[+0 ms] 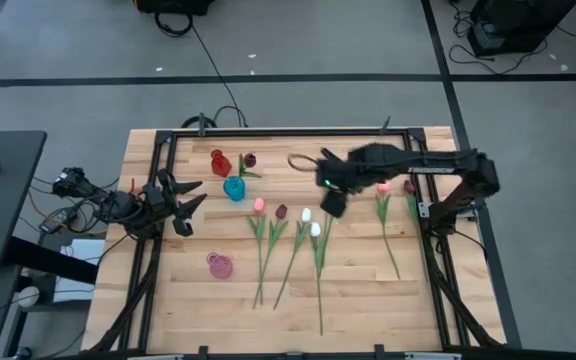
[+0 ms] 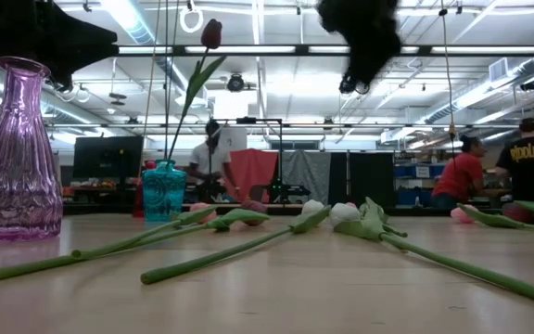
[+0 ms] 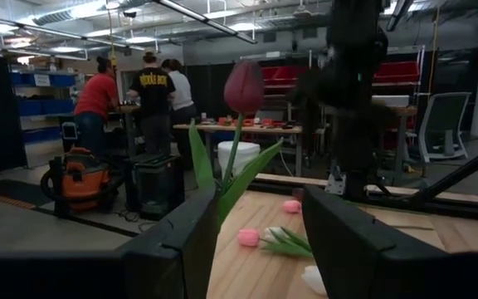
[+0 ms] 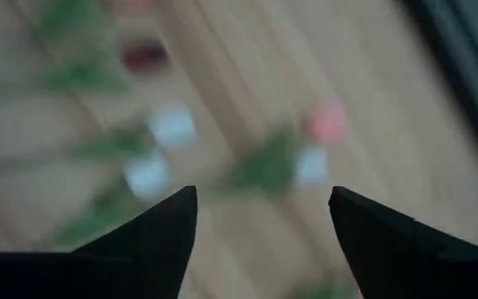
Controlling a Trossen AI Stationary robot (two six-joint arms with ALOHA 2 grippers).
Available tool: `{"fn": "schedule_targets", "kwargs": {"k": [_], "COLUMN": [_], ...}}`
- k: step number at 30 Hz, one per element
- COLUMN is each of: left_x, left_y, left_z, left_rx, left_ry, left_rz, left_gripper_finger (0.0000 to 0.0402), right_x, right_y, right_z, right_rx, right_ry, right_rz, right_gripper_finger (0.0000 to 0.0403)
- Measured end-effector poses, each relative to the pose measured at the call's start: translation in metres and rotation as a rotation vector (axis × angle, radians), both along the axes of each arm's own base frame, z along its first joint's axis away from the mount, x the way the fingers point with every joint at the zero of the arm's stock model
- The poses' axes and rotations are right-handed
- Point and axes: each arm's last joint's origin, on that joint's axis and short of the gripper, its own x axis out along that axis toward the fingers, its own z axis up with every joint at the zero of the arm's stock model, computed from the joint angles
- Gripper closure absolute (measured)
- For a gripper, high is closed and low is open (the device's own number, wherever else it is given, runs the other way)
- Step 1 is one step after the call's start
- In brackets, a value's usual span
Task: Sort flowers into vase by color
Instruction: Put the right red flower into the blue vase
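Note:
Several tulips lie flat on the wooden table: a pink one (image 1: pixel 259 204), a maroon one (image 1: pixel 281 211), two white ones (image 1: pixel 306 214) (image 1: pixel 315 229), and farther right another pink (image 1: pixel 382 188) and maroon one (image 1: pixel 409 186). One maroon tulip (image 3: pixel 244 87) stands with its stem in the teal vase (image 1: pixel 234 188). A red vase (image 1: pixel 219 162) and a pink vase (image 1: pixel 220 265) stand without flowers. My right gripper (image 1: pixel 333 205) hovers open above the table just right of the white heads (image 4: pixel 173 126). My left gripper (image 1: pixel 194 196) waits open, left of the teal vase.
A black metal frame (image 1: pixel 168 150) runs around the table's working area. A curled cable (image 1: pixel 303 160) lies near the far edge. The near half of the table holds only the long green stems (image 2: pixel 248 246) and the pink vase. People stand in the room beyond the table.

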Motion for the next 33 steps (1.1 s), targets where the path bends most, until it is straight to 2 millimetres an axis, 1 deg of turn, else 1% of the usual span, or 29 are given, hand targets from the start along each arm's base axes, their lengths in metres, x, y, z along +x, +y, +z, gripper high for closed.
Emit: {"fn": "schedule_targets", "kwargs": {"k": [3, 6, 9, 12, 15, 18, 23, 27, 33], "left_x": [0.0, 0.0, 0.0, 0.0, 0.0, 0.0, 0.0, 0.0, 0.0], "left_y": [0.0, 0.0, 0.0, 0.0, 0.0, 0.0, 0.0, 0.0, 0.0], "left_z": [0.0, 0.0, 0.0, 0.0, 0.0, 0.0, 0.0, 0.0, 0.0], "left_rx": [0.0, 0.0, 0.0, 0.0, 0.0, 0.0, 0.002, 0.005, 0.006], "left_ry": [0.0, 0.0, 0.0, 0.0, -0.001, 0.0, 0.002, 0.006, 0.007], "left_rz": [0.0, 0.0, 0.001, 0.001, 0.001, 0.001, 0.001, 0.001, 0.001], "left_gripper_finger": [0.022, 0.022, 0.022, 0.022, 0.022, 0.022, 0.022, 0.022, 0.022], "right_x": [-0.034, -0.065, -0.087, -0.101, -0.11, -0.114, -0.115, -0.117, -0.115], "right_y": [0.001, 0.001, -0.003, -0.011, -0.02, -0.033, -0.055, -0.072, -0.087], "right_z": [-0.028, -0.053, -0.077, -0.096, -0.11, -0.119, -0.133, -0.147, -0.169], "right_rx": [0.052, 0.083, 0.135, 0.186, 0.243, 0.257, 0.258, 0.261, 0.305], "right_ry": [0.158, 0.281, 0.369, 0.455, 0.532, 0.595, 0.669, 0.758, 0.825], "right_rz": [-0.186, -0.358, -0.483, -0.551, -0.58, -0.577, -0.592, -0.59, -0.577], "right_gripper_finger": [0.0147, 0.0167, 0.0183, 0.0195, 0.0199, 0.0197, 0.0184, 0.0174, 0.0178]}}
